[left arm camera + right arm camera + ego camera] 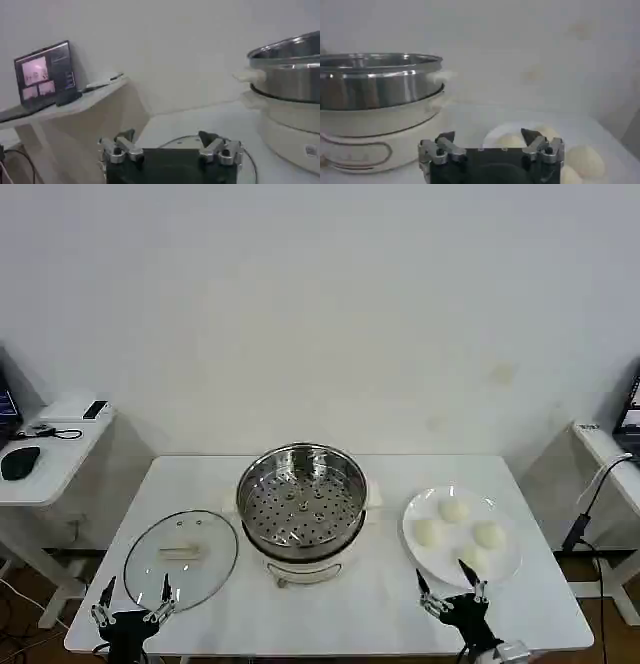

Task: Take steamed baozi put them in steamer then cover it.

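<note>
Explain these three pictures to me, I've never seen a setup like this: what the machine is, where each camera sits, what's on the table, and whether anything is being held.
This is a two-armed robot seen through its own cameras. The head view looks down from its head at a white table. The other two come from cameras on its wrists, each looking past that arm's own claw.

In the middle stands the round shiny stainless-steel steamer, its perforated tray holding nothing. On the robot's left lies the round transparent glass cover, flat on the table. On its right, a flat white round plate carries four small creamy-white steamed baozi.

The left end effector sits at the near table edge by the cover, and the right end effector sits by the plate. Both are open and hold nothing.
</note>
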